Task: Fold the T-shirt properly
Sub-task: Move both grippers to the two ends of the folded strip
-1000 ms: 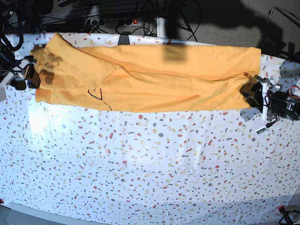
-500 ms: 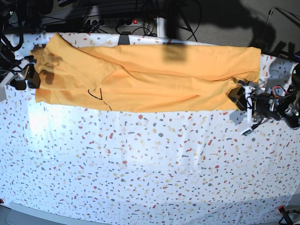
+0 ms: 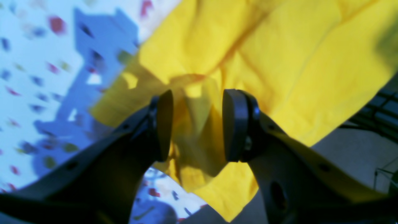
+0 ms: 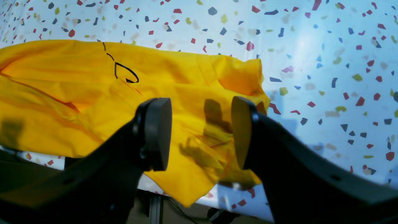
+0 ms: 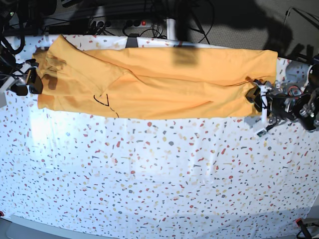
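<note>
Yellow cloth is lying in a long folded strip on the speckled tablecloth [image 5: 149, 169]: it is the T-shirt [image 5: 164, 82]. The left gripper [image 3: 196, 124] is partly open and closing, and a bunched corner of the shirt is sitting between its pads, not squeezed. The right gripper [image 4: 200, 133] is partly open too, with the sleeve end and black marks [image 4: 122, 70] just ahead of it.
</note>
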Controlling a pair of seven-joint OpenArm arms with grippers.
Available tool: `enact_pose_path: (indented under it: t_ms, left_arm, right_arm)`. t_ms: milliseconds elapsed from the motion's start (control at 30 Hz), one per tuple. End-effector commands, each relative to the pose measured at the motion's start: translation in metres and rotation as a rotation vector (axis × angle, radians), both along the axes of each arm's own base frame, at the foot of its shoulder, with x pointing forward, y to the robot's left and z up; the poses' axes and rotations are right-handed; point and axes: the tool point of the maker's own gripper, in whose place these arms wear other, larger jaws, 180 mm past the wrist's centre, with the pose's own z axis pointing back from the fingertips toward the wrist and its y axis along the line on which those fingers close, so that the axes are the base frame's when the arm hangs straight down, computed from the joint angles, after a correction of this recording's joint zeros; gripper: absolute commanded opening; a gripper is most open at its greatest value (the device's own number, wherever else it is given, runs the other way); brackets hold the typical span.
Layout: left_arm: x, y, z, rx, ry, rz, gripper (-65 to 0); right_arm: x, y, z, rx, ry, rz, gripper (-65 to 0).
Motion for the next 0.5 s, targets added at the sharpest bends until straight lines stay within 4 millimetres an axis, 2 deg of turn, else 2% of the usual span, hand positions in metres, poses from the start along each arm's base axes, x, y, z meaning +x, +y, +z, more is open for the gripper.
enact_pose_path:
  t_ms: [0, 67, 167, 200, 333, 467]
  left_arm:
    - [0.012, 0.004, 0.012, 0.001, -0.050, 0.002, -40.7]
    - [0.012, 0.007, 0.010, 0.016, -0.055, 0.000, -47.5]
    - [0.017, 0.006, 0.015, 0.010, -0.067, 0.002, -62.5]
    - [0.019, 0.005, 0.017, 0.001, -0.070, 0.003, -65.0]
    - [0.024, -0.002, 0.025, -0.043, -0.073, 0.010, -65.0]
    - [0.019, -0.008, 0.031, -0.085, -0.053, 0.007, -65.0]
  right_arm:
    - [0.005, -0.001, 0.012, -0.018, -0.042, 0.013, -33.8]
    - [0.005, -0.001, 0.012, -0.018, -0.042, 0.013, -33.8]
    - [0.005, -0.001, 0.012, -0.018, -0.041, 0.013, -33.8]
    - [0.005, -0.001, 0.012, -0.018, -0.041, 0.013, -33.8]
    - [0.005, -0.001, 0.012, -0.018, -0.040, 0.013, -33.8]
    - [0.005, -0.001, 0.011, -0.018, -0.038, 0.013, -33.8]
